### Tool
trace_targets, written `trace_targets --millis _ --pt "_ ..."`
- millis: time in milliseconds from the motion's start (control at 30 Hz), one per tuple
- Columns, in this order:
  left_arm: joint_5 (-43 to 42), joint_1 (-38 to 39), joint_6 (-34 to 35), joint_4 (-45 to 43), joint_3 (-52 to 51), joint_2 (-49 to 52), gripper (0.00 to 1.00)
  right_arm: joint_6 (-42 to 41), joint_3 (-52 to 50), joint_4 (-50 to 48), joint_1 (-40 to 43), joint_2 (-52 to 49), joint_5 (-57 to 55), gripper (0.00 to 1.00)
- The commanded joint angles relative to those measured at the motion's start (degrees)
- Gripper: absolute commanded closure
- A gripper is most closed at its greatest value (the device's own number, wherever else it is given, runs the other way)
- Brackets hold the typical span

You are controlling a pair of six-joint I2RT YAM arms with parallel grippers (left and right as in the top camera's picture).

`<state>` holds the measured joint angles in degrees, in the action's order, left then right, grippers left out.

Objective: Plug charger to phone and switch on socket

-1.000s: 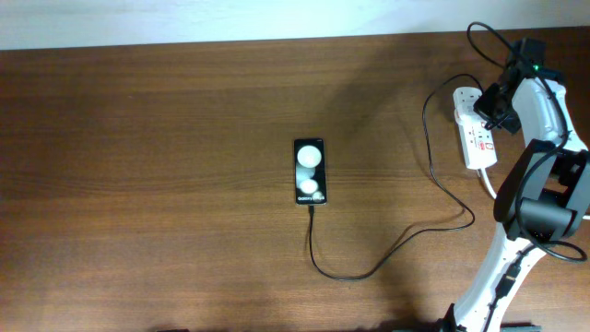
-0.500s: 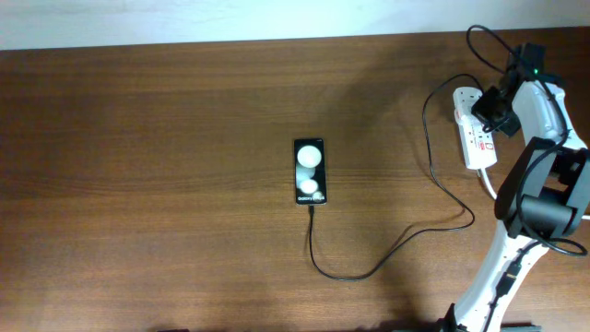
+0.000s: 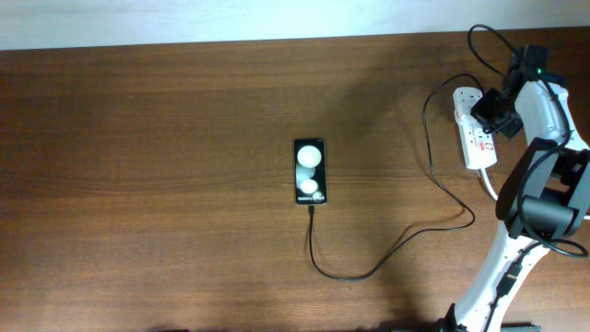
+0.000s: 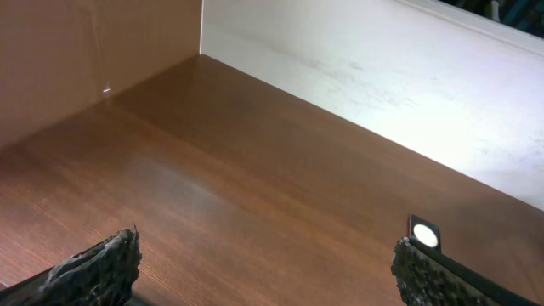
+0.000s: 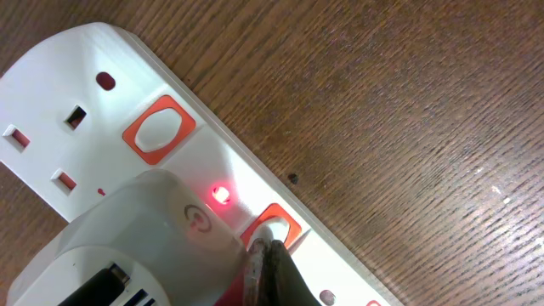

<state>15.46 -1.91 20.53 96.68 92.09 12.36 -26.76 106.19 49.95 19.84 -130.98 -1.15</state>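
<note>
The black phone (image 3: pixel 310 171) lies mid-table in the overhead view, and the thin black charger cable (image 3: pixel 369 269) runs from its near end to the white socket strip (image 3: pixel 472 138) at the far right. My right gripper (image 3: pixel 489 112) is over the strip. In the right wrist view its shut fingertips (image 5: pixel 265 251) press on an orange-framed switch (image 5: pixel 276 226) next to a white adapter (image 5: pixel 144 238), and a red light (image 5: pixel 221 195) glows. The strip (image 5: pixel 76 76) fills the lower left of that view. My left gripper (image 4: pixel 263 272) is open and empty; the phone's corner (image 4: pixel 424 234) shows beside its right finger.
The strip's thick white cord (image 3: pixel 487 181) runs under the right arm. A pale wall (image 3: pixel 230 18) borders the table's far edge, and a brown side panel (image 4: pixel 85 59) stands at the left in the left wrist view.
The right gripper has shifted slightly over the socket strip; the phone, cable and strip have not moved.
</note>
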Motion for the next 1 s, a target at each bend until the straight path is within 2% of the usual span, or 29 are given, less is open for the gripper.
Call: trace_targets --millis 0,100,333,433,467,667,733,867,967 --pt "0.42 -0.28 -0.5 0.0 -0.15 -0.57 0.01 0.42 -1.51 2.03 -2.89 -1.46 5.16 0.96" --pt "0.42 -0.28 -0.5 0.0 -0.15 -3.28 0.01 0.42 -1.49 5.86 -2.84 1.64 0.59 0.96" --pt "0.42 -0.28 -0.5 0.0 -0.11 -4.0 0.01 0.42 -1.51 10.75 -2.84 19.85 -5.18 0.96" --pt "0.42 -0.28 -0.5 0.0 -0.11 -4.04 0.01 0.42 -1.51 11.43 -2.95 29.29 -3.54 0.96" --pt "0.42 -0.28 -0.5 0.0 -0.11 -4.15 0.01 0.42 -1.51 11.28 -2.95 33.05 0.55 0.96" --pt "0.42 -0.28 -0.5 0.0 -0.15 -8.76 0.01 0.31 -1.51 5.88 -2.95 52.11 7.3 0.96" --pt "0.44 -0.28 -0.5 0.0 -0.13 -11.96 0.01 -2.38 -1.49 -1.55 -2.95 58.82 12.37 0.96" --pt "0.42 -0.5 -0.5 0.0 0.85 -11.93 0.01 -2.6 -1.51 -11.15 -2.95 64.72 12.55 0.96" --pt "0.44 -0.5 -0.5 0.0 0.85 -11.93 0.01 -0.44 -1.53 -9.25 -3.04 71.19 12.46 0.95"
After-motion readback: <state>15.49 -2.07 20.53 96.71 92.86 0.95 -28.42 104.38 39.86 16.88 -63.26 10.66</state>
